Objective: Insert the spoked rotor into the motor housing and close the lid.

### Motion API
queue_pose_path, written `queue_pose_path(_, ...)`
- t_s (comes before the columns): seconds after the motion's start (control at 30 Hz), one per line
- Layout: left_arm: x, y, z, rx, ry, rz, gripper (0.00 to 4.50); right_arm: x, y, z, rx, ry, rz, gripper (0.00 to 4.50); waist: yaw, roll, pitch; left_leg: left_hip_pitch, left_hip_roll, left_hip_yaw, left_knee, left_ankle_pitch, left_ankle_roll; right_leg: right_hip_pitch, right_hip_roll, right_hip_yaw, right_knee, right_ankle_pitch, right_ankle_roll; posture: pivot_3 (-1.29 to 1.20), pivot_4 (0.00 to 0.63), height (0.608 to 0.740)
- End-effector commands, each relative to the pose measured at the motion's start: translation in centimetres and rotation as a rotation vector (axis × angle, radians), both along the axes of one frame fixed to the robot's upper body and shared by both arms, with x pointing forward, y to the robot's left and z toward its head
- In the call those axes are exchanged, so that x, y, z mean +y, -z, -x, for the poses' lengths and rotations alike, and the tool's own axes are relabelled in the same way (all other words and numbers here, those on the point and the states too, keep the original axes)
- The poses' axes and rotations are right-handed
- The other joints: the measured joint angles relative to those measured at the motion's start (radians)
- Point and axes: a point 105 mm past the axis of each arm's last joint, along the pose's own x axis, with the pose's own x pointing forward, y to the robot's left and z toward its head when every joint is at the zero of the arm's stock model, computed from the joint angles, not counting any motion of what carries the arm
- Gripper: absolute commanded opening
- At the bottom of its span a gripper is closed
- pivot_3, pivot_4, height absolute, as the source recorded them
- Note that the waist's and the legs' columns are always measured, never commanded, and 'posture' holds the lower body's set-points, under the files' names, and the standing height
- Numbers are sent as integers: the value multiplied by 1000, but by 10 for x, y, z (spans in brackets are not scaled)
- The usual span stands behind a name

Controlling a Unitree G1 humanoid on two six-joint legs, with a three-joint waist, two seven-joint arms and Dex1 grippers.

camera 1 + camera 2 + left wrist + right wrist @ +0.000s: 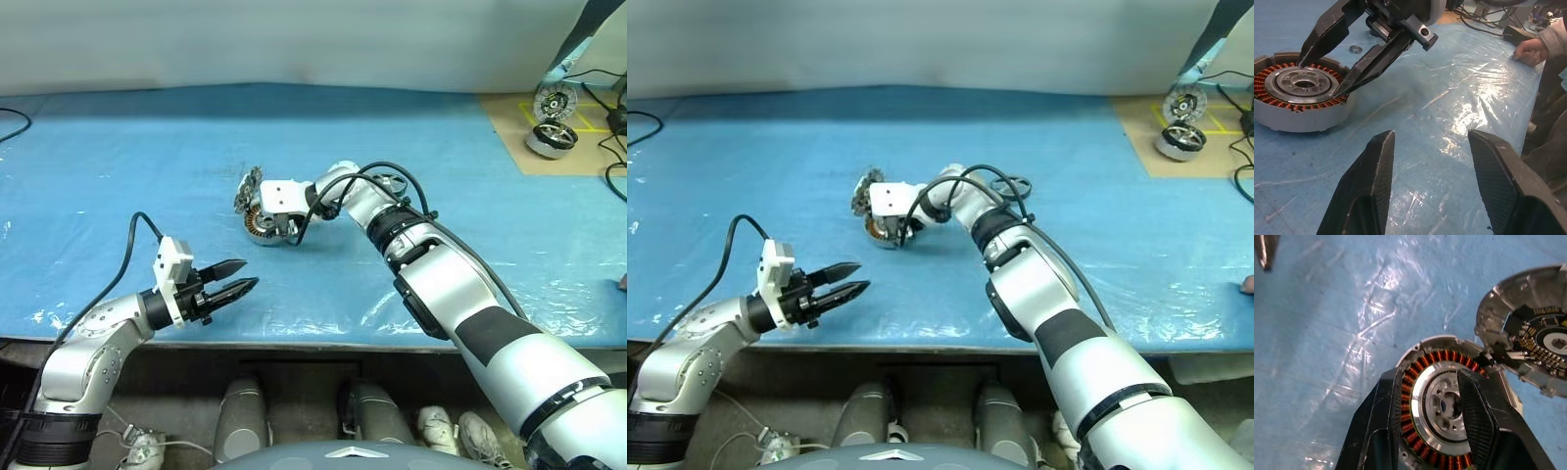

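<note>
R gripper (1447, 431) sits right over the motor housing (1283, 105) – its two black fingers (1371, 61) are parted, tips down on the copper windings either side of the silver hub, nothing between them, so not gripping anything. The housing lies flat on the blue sheet (147, 176) near the middle of the table, open side up, cup empty: copper ring and hub bare, no wheel in it. The lid (1528, 328) hangs off the housing's rim at the hinge side, swung open and tilted up, inner face w/ dark cut-outs showing. The key relation: the spoked rotor (1011, 185) lies flat on the sheet just behind the R forearm, on the far side of it from the housing – beyond the gripper's reach line as it points now. So the R arm is much the nearer; it'd need to lift off the housing, swing back toward the wheel, take it by the rim and bring it level over the cup. Wheel is round and flat, so no long axis – only keeping it level matters. L gripper (238, 277) hovers near the table's front edge, well apart from all parts, fingers spread and empty. A small loose ring (1355, 49) lies on the sheet beside the housing.
</note>
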Motion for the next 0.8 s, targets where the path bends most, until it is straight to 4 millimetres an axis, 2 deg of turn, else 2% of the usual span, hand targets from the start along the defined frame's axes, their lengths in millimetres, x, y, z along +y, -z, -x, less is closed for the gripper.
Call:
queue_pose_path(0.03,2,-9,0,-38,6,-3,2504,3,-7,-3,-49,2,-6,1980,0,0,0,0,0,0,0,0,0,0,0,0,0,0,0,0,150,740)
queue_pose_path(0.1,2,-9,0,-38,6,-5,2504,2,-5,-3,-50,-6,9,2333,0,0,0,0,0,0,0,0,0,0,0,0,0,0,0,0,150,740)
queue_pose_path(0.27,1,-8,0,-34,6,-2,2504,2,-8,1,-16,-33,3,2333,0,0,0,0,0,0,0,0,0,0,0,0,0,0,0,0,150,740)
queue_pose_path(0.6,0,-7,1,-26,9,-6,2504,8,-28,6,74,-55,-65,2333,0,0,0,0,0,0,0,0,0,0,0,0,0,0,0,0,150,740)
queue_pose_path(0.8,-1,-7,2,-24,13,-4,2504,3,-10,2,7,-34,9,2333,0,0,0,0,0,0,0,0,0,0,0,0,0,0,0,0,150,740)
